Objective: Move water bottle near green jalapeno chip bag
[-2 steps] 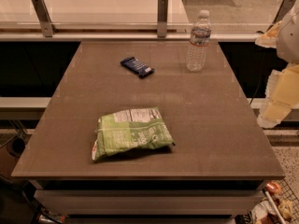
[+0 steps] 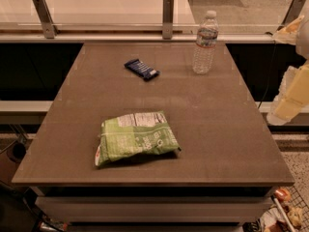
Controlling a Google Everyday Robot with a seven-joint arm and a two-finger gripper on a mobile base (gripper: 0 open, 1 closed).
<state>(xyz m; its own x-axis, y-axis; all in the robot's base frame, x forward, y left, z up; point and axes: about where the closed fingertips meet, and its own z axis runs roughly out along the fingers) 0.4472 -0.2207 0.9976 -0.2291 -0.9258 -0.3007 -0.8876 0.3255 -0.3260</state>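
Tall clear ribbed plastic water bottle, white cap and pale label band near the top, stands upright on the far right part of the flat grey-brown table top, close to its back edge; nothing touches it.

Crinkled light green jalapeno chip bag, white print and white nutrition panel facing up, lies flat in the near part of the table, left of centre; it is well apart from the water bottle, with bare surface between the two.

Small dark blue wrapped bar lies flat in the far middle, left of the bottle and beyond the bag; it is apart from both.

My gripper shows as a pale cream shape at the right edge of view, off the table's right side and just beside it, about level with the stretch between bottle and bag; it touches none of the three items; the claw is wide open.

Behind the table runs a pale counter with upright metal posts; a dark gap lies beneath it.
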